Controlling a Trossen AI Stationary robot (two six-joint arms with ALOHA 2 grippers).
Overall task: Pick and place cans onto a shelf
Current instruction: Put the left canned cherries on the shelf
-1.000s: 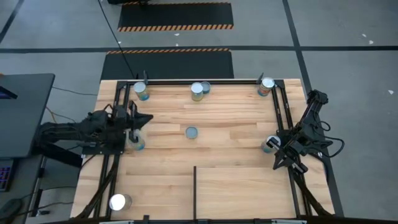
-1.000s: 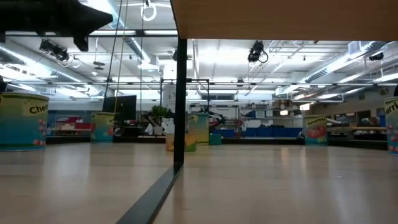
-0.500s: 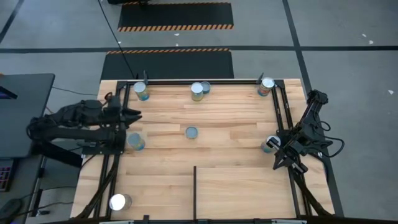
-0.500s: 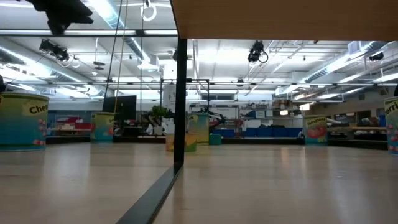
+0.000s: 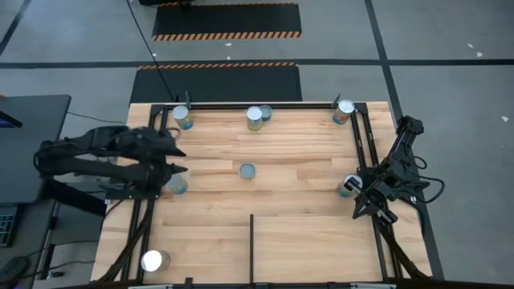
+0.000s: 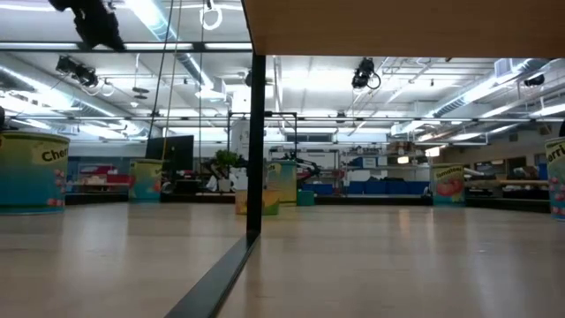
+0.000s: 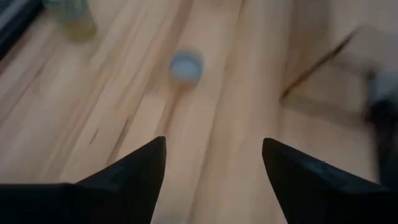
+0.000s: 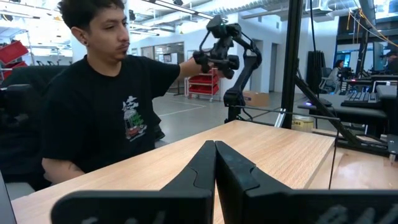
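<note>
Overhead view first: the table top (image 5: 281, 241), a light-wood board framed in black bars, fills the frame's centre. The left gripper (image 5: 172, 158) hangs at its left edge, fingers apart and empty, with one can (image 5: 176, 185) standing free just below it in the frame. More cans stand along the top edge: one at upper left (image 5: 182, 117), a pair at top centre (image 5: 257, 116), one at upper right (image 5: 344, 110). A lone can (image 5: 247, 170) stands mid-board, to the right of the left gripper and well apart from it. Another can (image 5: 152, 261) sits at lower left. The right gripper (image 5: 366, 210) waits at the right edge, beside a can (image 5: 348, 186).

Low view: upright cans line the far edge of the wood, a large near one at far left (image 6: 33, 172).

Left wrist view: both dark fingers (image 7: 134, 171) stand wide, nothing between them; the mid-board can (image 7: 186, 66) lies ahead, slightly off their centreline, long axis upright. The left arm looks nearer it.

Right wrist view: the fingers (image 8: 205, 168) are pressed together on nothing; a person (image 8: 99, 99) sits beyond the table.
</note>
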